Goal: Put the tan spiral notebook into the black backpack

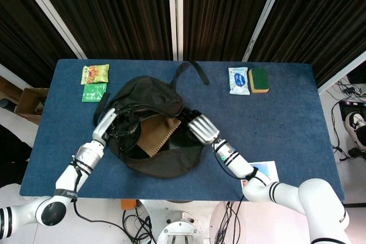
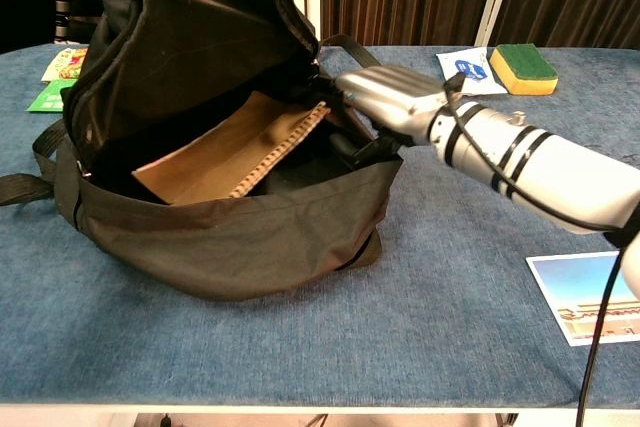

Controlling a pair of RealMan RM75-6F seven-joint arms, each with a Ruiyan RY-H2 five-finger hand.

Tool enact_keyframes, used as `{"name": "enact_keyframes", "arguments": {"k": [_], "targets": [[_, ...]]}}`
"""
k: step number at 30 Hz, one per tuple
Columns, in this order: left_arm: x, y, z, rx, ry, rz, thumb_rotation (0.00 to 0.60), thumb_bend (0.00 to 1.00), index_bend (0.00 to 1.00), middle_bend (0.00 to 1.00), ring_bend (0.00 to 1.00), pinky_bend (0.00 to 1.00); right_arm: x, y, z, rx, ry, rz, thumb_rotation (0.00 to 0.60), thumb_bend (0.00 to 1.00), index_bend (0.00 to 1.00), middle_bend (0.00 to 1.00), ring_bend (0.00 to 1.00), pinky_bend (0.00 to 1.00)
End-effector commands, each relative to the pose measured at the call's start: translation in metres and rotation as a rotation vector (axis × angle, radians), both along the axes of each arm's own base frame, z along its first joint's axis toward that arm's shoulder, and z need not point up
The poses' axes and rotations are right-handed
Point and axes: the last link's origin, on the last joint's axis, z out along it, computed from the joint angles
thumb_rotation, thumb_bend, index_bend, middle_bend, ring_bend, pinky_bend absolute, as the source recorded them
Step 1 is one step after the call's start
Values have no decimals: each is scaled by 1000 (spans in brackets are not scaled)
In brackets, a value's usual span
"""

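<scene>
- Now my right hand [image 2: 385, 97] reaches into the mouth of the black backpack [image 2: 240, 237]; I cannot tell what its fingers do.
- The tan spiral notebook [image 2: 225, 152] lies inside.
- My left hand [image 1: 108, 123] grips the backpack's upper rim.

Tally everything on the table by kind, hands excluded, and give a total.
Backpack: 1
Notebook: 1
Snack packets: 2
Wipes pack: 1
Sponge: 1
Postcard: 1
Total: 7
</scene>
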Motion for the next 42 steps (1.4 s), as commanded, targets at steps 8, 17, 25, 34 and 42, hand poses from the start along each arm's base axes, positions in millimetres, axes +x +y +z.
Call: {"name": "enact_keyframes", "arguments": {"k": [8,17,25,34,42], "targets": [[-3,-1,-1,-3,14,-4,600,494,658,225,164,412,24,6,-19,29,-16,40,600,589,126,226,190,276],[-19,-5,2,73,184,-60,600,489,633,225,164,411,-53,37,78,-146,-69,87,600,509,125,233,192,285],[-22,-21,-4,11,459,-275,600,223,315,227,164,369,-141,82,182,-345,13,-68,600,332,128,244,193,327],[-39,-40,27,186,521,-301,600,110,271,300,213,359,-197,113,259,-490,11,-345,600,296,129,221,189,294],[-116,-46,82,555,1109,-127,600,110,311,301,219,336,-208,139,275,-457,-35,-427,600,323,132,191,155,261]]}}
